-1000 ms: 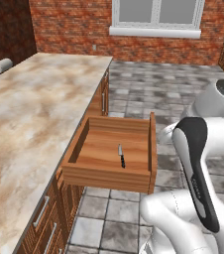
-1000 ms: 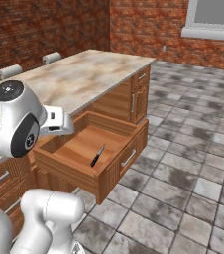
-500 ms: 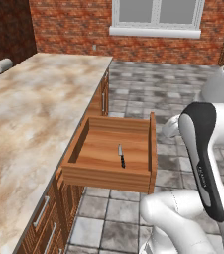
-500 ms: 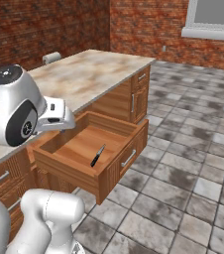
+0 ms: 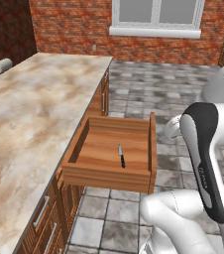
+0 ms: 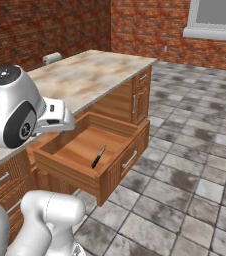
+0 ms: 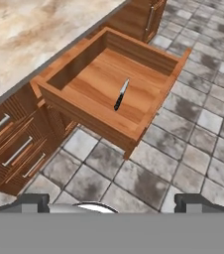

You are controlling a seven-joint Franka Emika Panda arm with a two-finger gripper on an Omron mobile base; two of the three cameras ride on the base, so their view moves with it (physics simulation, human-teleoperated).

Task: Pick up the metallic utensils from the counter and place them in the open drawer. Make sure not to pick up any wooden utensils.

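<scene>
The open drawer (image 5: 109,177) (image 6: 121,161) (image 7: 90,112) sticks out from under the marbled counter (image 5: 29,114) (image 6: 85,75) (image 7: 25,30). The knife (image 5: 121,156) (image 6: 98,156) (image 7: 121,94), with a black handle and a silver blade, lies flat on the drawer floor. In the hand view my gripper (image 7: 114,201) hangs above the tiled floor in front of the drawer, open, its fingertips (image 7: 32,201) far apart with nothing between them. The grey fork-like piece and the wooden spoon are out of view.
Narrow drawers with metal bar handles (image 7: 20,149) sit below the counter beside the open one. Cabinet doors (image 6: 137,100) stand beyond it. A pale seat back stands behind the counter. Grey tiled floor (image 6: 195,165) lies to the right.
My arm has shifted a little, its upper links swinging up and back. The knife stays put in the drawer.
</scene>
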